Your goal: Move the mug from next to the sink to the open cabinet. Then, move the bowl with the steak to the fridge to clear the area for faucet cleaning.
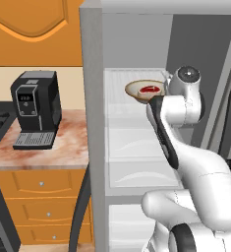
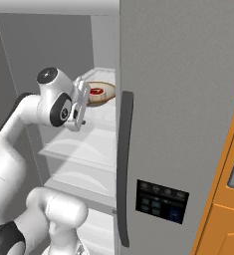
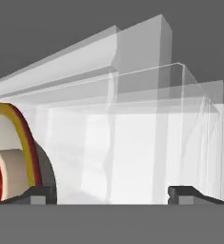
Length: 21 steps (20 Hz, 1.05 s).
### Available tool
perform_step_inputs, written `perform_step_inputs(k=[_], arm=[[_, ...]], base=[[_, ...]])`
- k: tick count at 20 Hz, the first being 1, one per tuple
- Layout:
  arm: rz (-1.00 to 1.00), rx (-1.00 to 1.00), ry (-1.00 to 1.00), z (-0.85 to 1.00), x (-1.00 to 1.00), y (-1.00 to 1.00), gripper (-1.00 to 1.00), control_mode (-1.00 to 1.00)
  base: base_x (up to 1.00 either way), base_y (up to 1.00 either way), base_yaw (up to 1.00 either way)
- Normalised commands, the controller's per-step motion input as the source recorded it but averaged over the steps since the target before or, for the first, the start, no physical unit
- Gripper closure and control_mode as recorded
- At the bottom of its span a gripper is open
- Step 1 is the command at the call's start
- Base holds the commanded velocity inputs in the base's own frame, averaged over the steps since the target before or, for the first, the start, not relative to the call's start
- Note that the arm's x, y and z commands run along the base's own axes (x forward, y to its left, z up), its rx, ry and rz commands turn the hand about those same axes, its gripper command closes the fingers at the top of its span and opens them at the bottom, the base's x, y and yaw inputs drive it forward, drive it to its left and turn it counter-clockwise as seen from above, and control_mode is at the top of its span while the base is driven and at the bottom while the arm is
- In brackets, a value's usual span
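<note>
On a ribbed white shelf inside the grey-sided fridge [image 1: 93,98] sits the shallow round bowl [image 1: 136,89], olive-tan rimmed, holding the red steak [image 1: 150,90]; the gripper [image 3: 111,193] stands beside it, fingers spread wide, gripping nothing.

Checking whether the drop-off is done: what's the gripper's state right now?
Gripper: open, holding nothing; bowl with the steak sits on the fridge shelf.
</note>
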Motion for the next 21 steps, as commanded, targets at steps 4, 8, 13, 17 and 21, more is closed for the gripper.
perform_step_inputs(k=[4, 8, 13, 17, 21], arm=[[-0.02, 0.03, -0.01, -0.01, -1.0, 0.02, -1.0, -1.0], [0.0, 0.09, -0.02, 0.0, -1.0, 0.01, -1.0, -1.0], [-0.02, 0.15, -0.11, 0.07, -1.0, -0.07, -1.0, -1.0], [-0.05, 0.17, -0.28, 0.26, -1.0, -0.24, -1.0, -1.0], [-0.03, 0.15, -0.31, 0.27, -1.0, -0.28, -1.0, -1.0]], base=[[0.0, 0.0, 0.0], [0.0, 0.0, 0.0], [0.0, 0.0, 0.0], [0.0, 0.0, 0.0], [0.0, 0.0, 0.0]])
